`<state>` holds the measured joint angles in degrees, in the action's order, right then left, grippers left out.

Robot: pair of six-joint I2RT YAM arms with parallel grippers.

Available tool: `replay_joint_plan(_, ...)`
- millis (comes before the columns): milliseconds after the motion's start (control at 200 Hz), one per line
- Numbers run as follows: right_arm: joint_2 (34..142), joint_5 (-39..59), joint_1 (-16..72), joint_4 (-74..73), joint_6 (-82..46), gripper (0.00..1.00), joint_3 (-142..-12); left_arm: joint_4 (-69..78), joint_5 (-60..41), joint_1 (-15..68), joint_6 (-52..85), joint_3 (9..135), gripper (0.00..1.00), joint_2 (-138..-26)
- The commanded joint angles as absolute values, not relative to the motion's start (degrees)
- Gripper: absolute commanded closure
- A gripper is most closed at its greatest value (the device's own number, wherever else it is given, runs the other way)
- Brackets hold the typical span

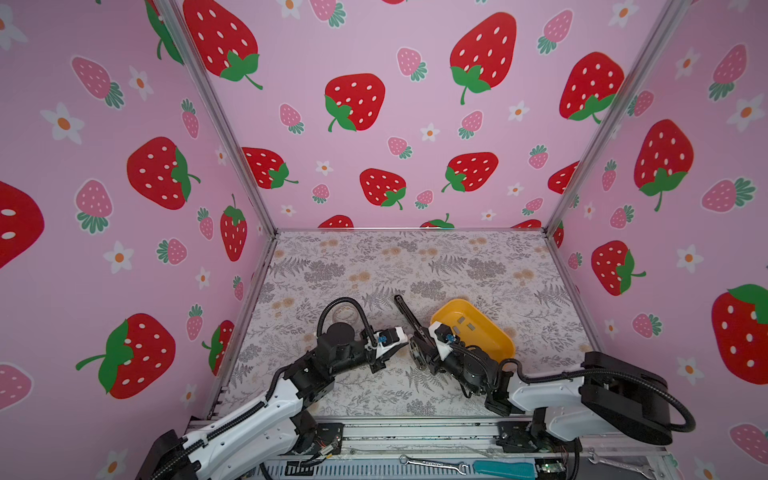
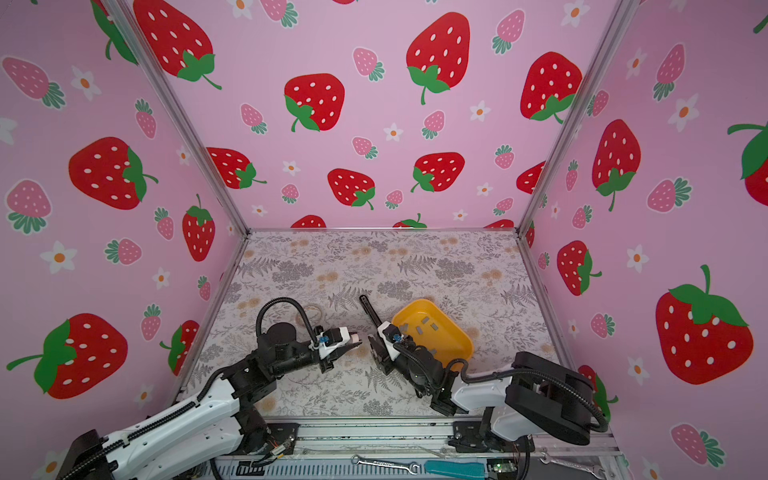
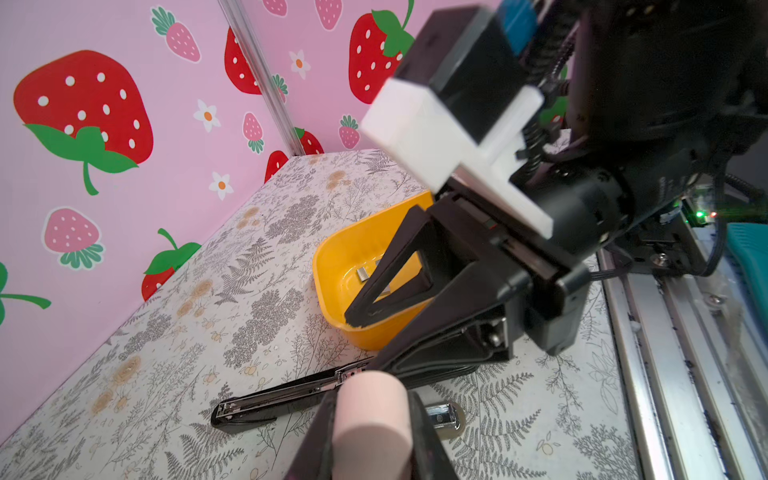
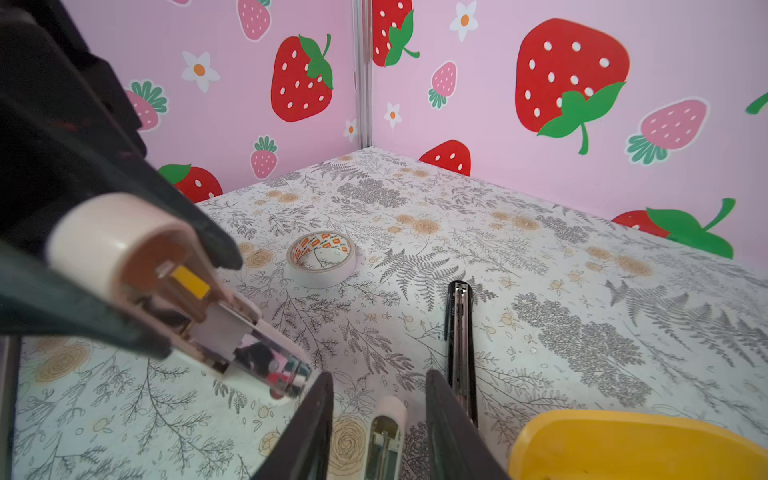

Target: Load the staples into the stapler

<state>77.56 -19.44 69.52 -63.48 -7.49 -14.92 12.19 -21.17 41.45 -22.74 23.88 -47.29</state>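
Staples (image 1: 461, 320): tiny grey strips in yellow tray (image 1: 494, 337)

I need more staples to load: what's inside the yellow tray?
A few grey staples lie loose in the yellow tray. The right arm covers its near side, hiding anything there.

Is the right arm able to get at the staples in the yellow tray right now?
Likely yes: the right gripper sits beside the yellow tray with its jaws apart, and the staples lie uncovered inside.
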Motion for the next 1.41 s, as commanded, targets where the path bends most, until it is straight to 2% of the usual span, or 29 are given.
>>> replay_joint_plan(0, 73.9, -18.32, 68.82, -65.57, -1.03, 0.54, -12.5, 12.31, -28.87, 39.4, -20.53, 26.8, 1.0, -48.35)
replay_joint_plan(65, 71.4, -15.04, 68.69, -64.6, 0.85, 0.49, -11.48, 11.87, -30.94, 39.11, -20.84, 27.26, 1.0, -49.01)
replay_joint_plan(95, 70.3, -12.97, 68.73, -64.12, 1.73, 0.42, -11.03, 11.18, -32.28, 39.11, -21.39, 27.75, 1.0, -49.28)
replay_joint_plan(170, 68.27, -6.06, 68.73, -63.83, 4.11, 0.34, -9.85, 9.46, -36.42, 39.16, -22.99, 28.86, 1.0, -49.74)
replay_joint_plan(345, 66.7, 5.45, 68.82, -64.42, 6.78, 0.19, -8.52, 9.21, -41.09, 39.36, -23.59, 29.48, 1.0, -51.26)
replay_joint_plan(550, 71.09, 8.38, 68.91, -63.96, 5.45, 0.15, -11.52, 6.47, -45.3, 40.05, -27.04, 31.36, 1.0, -52.68)
replay_joint_plan(755, 77.09, 11.88, 69.16, -64.64, 4.43, 0.27, -15.24, 4.64, -46.76, 41.98, -30.84, 31.84, 1.0, -54.14)
replay_joint_plan(965, 76.9, 11.32, 69.26, -64.61, 5.07, 0.37, -15.29, 3.28, -46.33, 42.46, -33.63, 32.21, 1.0, -54.37)
replay_joint_plan(1065, 77.32, 12.05, 69.26, -64.67, 4.97, 0.47, -15.47, 3.64, -46.41, 42.54, -33.75, 31.99, 1.0, -54.3)
replay_joint_plan(1215, 77.85, 11.43, 69.26, -64.78, 4.14, 0.7, -15.64, 5.4, -44.56, 42.63, -33.03, 31.32, 1.0, -53.94)
replay_joint_plan(1256, 77.7, 10.93, 69.26, -64.69, 4.13, 0.75, -15.65, 7.01, -42.31, 42.67, -31.29, 30.97, 0.89, -53.87)
replay_joint_plan(1281, 77.72, 10.48, 69.26, -64.78, 4.13, 0.77, -15.64, 8.16, -40.62, 42.69, -30.09, 30.73, 0.85, -53.79)
replay_joint_plan(1401, 78.16, 7.31, 69.26, -64.93, 2.78, 0.82, -15.82, 13.06, -32.31, 42.65, -25.39, 28.83, 0.83, -53.89)
